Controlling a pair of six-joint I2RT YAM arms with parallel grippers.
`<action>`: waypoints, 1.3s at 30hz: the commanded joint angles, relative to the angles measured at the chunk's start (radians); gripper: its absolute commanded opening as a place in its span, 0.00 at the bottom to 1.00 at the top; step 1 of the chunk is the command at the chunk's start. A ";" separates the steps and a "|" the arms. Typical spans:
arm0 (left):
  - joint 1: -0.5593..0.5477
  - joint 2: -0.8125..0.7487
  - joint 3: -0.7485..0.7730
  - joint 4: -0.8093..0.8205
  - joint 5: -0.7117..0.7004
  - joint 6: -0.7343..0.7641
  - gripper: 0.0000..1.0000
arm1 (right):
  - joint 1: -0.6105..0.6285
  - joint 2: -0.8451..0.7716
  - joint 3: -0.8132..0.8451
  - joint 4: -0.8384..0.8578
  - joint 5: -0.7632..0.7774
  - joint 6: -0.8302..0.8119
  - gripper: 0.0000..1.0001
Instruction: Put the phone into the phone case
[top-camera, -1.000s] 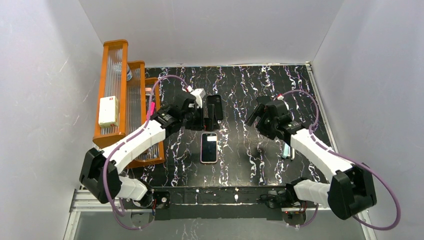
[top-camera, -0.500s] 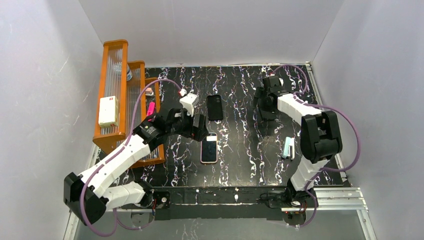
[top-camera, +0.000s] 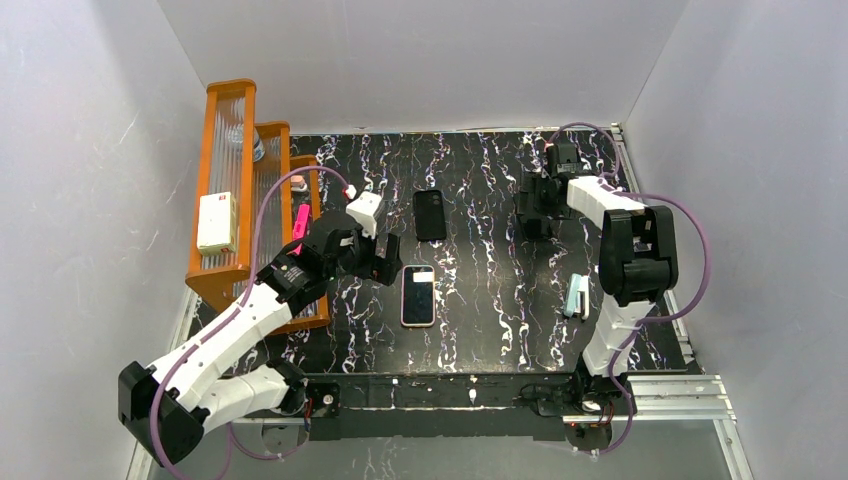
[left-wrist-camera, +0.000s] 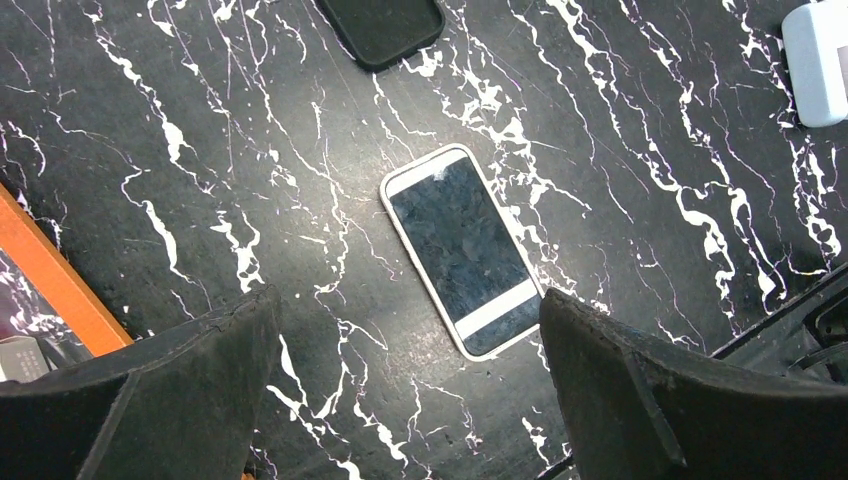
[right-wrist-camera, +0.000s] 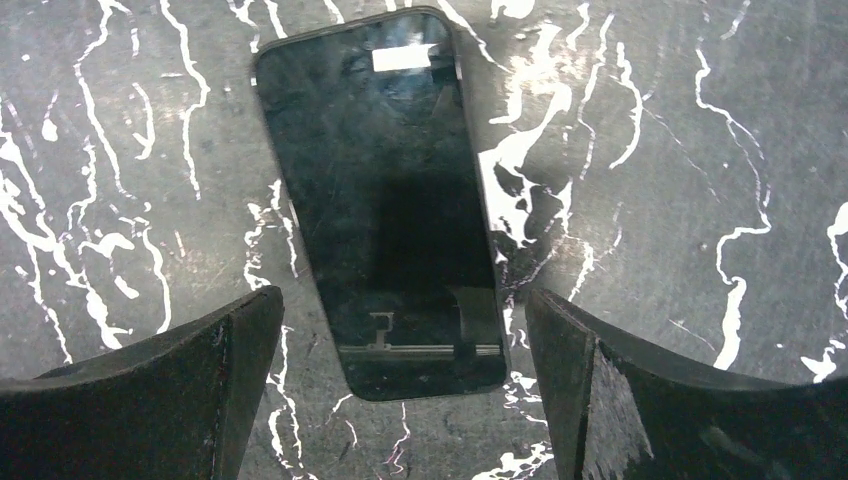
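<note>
— Black rubber fingers, left gripper: state?
— Spread wide, nothing between them. It hangs over the table, tilted down, just left of the case's far end.
— Right gripper?
— Likewise spread wide, nothing held. It sits at the far right of the table, tilted down over the phone.
— Entry: phone.
— Slim, glossy black glass, flat on the table. In the right wrist view it lies in the gap between the two fingers and touches neither. From above it is hard to pick out under the gripper.
— Entry: case.
— Pale pink rim round a dark screen. It lies flat near the middle of the table, long side running near to far, well apart from the phone. In the left wrist view it shows between the fingers, its lower end near the right-hand one.
— Table?
— Black, marble-look, with white veins.
— Remaining stock?
— Black shell, matte, flat, just beyond the case. Orange rack along the left edge, with a white box on it and a pink stick beside that. Pale block on the right, near the right arm.
</note>
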 joint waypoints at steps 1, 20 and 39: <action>-0.004 -0.029 -0.008 0.006 -0.030 0.014 0.98 | 0.004 0.009 0.028 0.036 -0.067 -0.074 0.99; -0.004 -0.010 0.003 0.007 -0.085 0.022 0.98 | 0.004 0.084 0.036 0.050 -0.019 -0.114 0.92; 0.000 0.078 0.127 0.003 -0.124 -0.049 0.98 | 0.014 0.035 -0.062 0.065 -0.118 0.030 0.70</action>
